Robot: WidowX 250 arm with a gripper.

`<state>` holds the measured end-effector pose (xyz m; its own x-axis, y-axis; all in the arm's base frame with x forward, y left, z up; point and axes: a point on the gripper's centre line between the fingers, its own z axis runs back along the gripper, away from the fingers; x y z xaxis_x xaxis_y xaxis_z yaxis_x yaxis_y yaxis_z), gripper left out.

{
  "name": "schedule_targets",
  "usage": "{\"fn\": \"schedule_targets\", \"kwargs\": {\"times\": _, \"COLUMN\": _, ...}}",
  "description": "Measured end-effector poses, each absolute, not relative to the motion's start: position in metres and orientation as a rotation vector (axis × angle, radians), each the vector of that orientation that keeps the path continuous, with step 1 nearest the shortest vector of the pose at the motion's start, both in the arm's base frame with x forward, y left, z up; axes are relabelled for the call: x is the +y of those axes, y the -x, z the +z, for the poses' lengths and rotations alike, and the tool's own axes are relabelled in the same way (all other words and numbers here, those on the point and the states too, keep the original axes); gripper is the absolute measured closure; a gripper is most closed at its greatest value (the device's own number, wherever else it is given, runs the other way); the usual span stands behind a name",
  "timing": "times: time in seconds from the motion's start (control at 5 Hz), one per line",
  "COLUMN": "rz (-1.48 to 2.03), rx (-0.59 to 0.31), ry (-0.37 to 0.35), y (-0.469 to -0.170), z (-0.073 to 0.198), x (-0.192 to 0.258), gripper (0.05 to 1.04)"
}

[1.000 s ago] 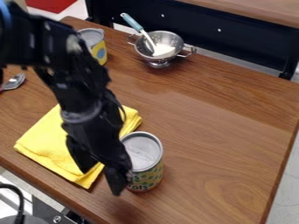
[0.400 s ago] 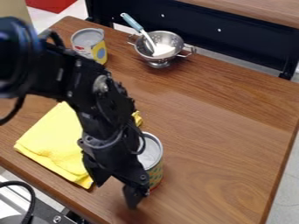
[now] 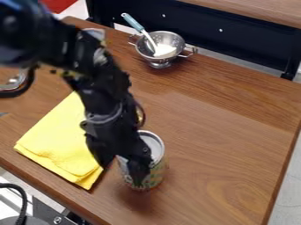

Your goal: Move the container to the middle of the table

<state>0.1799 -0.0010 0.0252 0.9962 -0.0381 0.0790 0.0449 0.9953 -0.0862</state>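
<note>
1. Here we go: the gripper [image 3: 122, 173] has drawn back from the table's near edge to the can.
2. Fingers [image 3: 138, 170] apart, the can [image 3: 154, 169] by the yellow cloth [image 3: 59, 143], its wall showing between them.
3. Now centre on it, squeeze evenly, keep it upright towards the table's middle!
4. Contact's hidden; farther back, the arm covers most of another tin [image 3: 96, 32].

The cloth [image 3: 56, 143] is yellow, the table [image 3: 211, 127] brown with wood grain. The can [image 3: 157, 170] has a silvery top and a green-and-yellow patterned label. The colander [image 3: 171, 38] is silver, the utensil's handle [image 3: 133, 22] pale blue, the gripper [image 3: 122, 169] black.
</note>
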Motion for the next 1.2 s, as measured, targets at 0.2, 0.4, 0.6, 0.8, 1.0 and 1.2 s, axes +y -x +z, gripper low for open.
{"fn": "schedule_targets", "kwargs": {"times": 0.2, "rz": -0.008, "rx": -0.122, "ry": 0.082, "y": -0.194, "z": 0.025, "x": -0.006, "gripper": 0.088}}
{"fn": "schedule_targets", "kwargs": {"times": 0.4, "rz": 0.019, "rx": -0.143, "ry": 0.068, "y": -0.207, "z": 0.022, "x": -0.007, "gripper": 0.088}}
{"fn": "schedule_targets", "kwargs": {"times": 0.6, "rz": 0.043, "rx": -0.176, "ry": 0.054, "y": -0.224, "z": 0.018, "x": -0.007, "gripper": 0.088}}
{"fn": "schedule_targets", "kwargs": {"times": 0.8, "rz": 0.099, "rx": -0.205, "ry": 0.046, "y": -0.252, "z": 0.016, "x": -0.006, "gripper": 0.088}}
{"fn": "schedule_targets", "kwargs": {"times": 1.0, "rz": 0.149, "rx": -0.221, "ry": 0.034, "y": -0.283, "z": 0.014, "x": -0.003, "gripper": 0.088}}
{"fn": "schedule_targets", "kwargs": {"times": 1.2, "rz": 0.191, "rx": -0.237, "ry": 0.021, "y": -0.31, "z": 0.013, "x": 0.0, "gripper": 0.088}}
